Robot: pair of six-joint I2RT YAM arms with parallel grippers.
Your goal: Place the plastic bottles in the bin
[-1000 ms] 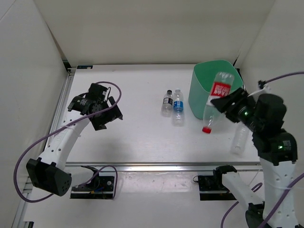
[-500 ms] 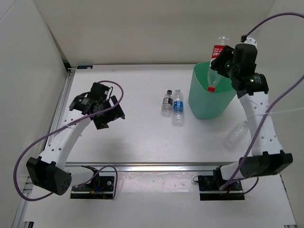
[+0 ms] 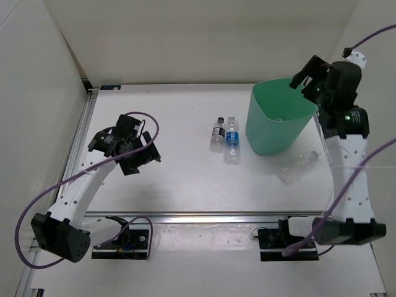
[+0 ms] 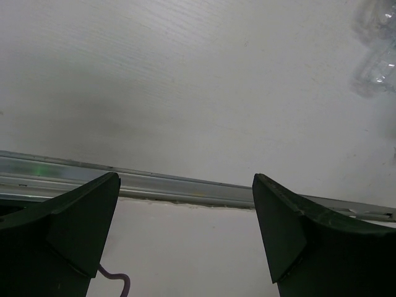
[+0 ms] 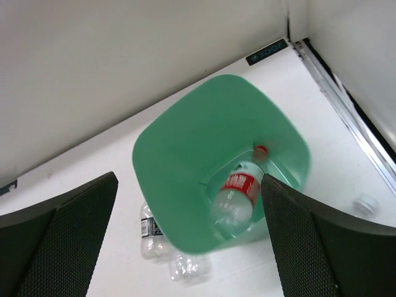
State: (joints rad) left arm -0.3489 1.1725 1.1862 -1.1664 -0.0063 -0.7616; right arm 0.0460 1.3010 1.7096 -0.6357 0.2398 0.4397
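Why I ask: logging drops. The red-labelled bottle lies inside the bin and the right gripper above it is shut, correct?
Not quite: the right gripper is open, as the right wrist view shows. The red-labelled bottle does lie inside the bin.

**Plastics and metal on a matt white tabletop**

The bin [image 3: 275, 133] at 2 o'clock is smooth mint-green plastic with a soft sheen. The red-labelled bottle [image 5: 238, 195] inside it is clear, glossy plastic. The unlabelled bottle [image 3: 297, 167] at 4 o'clock looks clear and crinkled. The tabletop [image 3: 179, 179] is matt white, faintly ribbed, and edged at 6 o'clock by a brushed metal rail [image 4: 185, 185]. The left end effector [image 4: 185, 182] has dark, smooth, matt fingers [image 4: 68, 229]. The right end effector [image 5: 189, 179] has finely grained ones [image 5: 62, 247].
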